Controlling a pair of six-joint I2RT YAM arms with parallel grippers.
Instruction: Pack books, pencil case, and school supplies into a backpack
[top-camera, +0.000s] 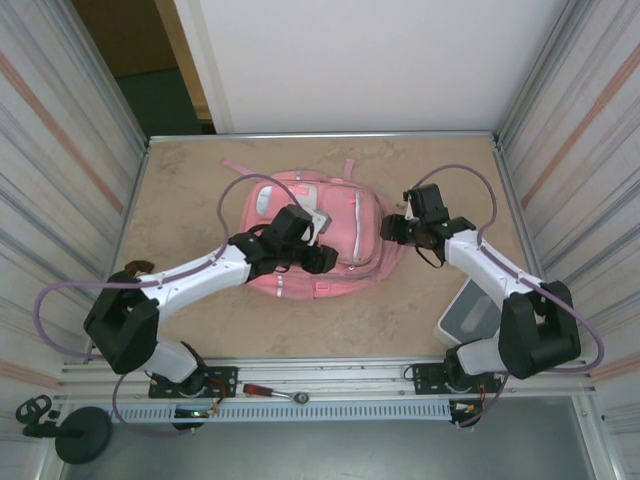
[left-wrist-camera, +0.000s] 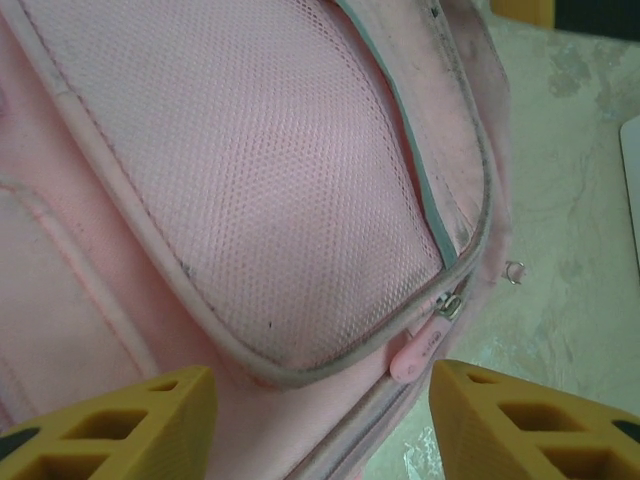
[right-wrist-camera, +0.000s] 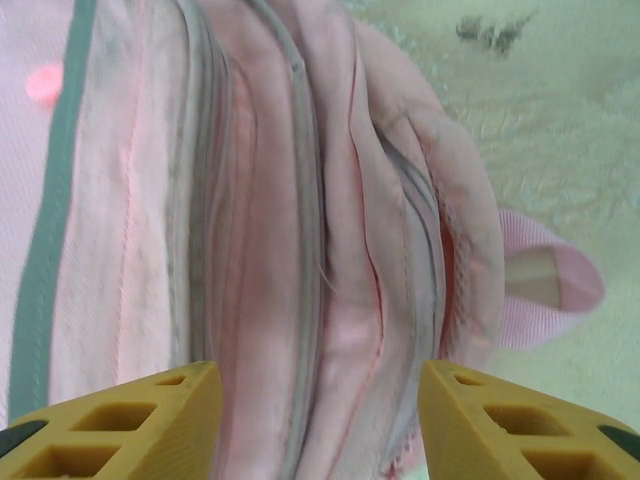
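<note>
A: Where is the backpack (top-camera: 335, 205)?

B: It lies flat in the middle of the bench (top-camera: 190, 200), with pink straps poking out at its far side. Both arms reach in over it.

A: And the left tool (top-camera: 322, 258)?

B: It hangs over the near part of the backpack. In the left wrist view its yellow fingers (left-wrist-camera: 110, 420) stand well apart. Nothing is gripped between them, and the fabric lies below.

A: What is under it?

B: A mesh pocket (left-wrist-camera: 300, 180) edged in grey trim. A pink zip pull (left-wrist-camera: 420, 352) sits at the pocket's corner, in the gap between the fingers. A small metal ring (left-wrist-camera: 515, 271) lies on the bench just beside the backpack.

A: The right tool (top-camera: 392, 228)?

B: It is at the backpack's right edge. Its jaws are also parted and hold nothing. Below them, the right wrist view shows the backpack's side, with soft pink folds and grey zip lines running lengthwise.

A: Anything beside that edge?

B: A pink strap loop (right-wrist-camera: 550, 285) sticks out from the backpack onto the bench.
</note>
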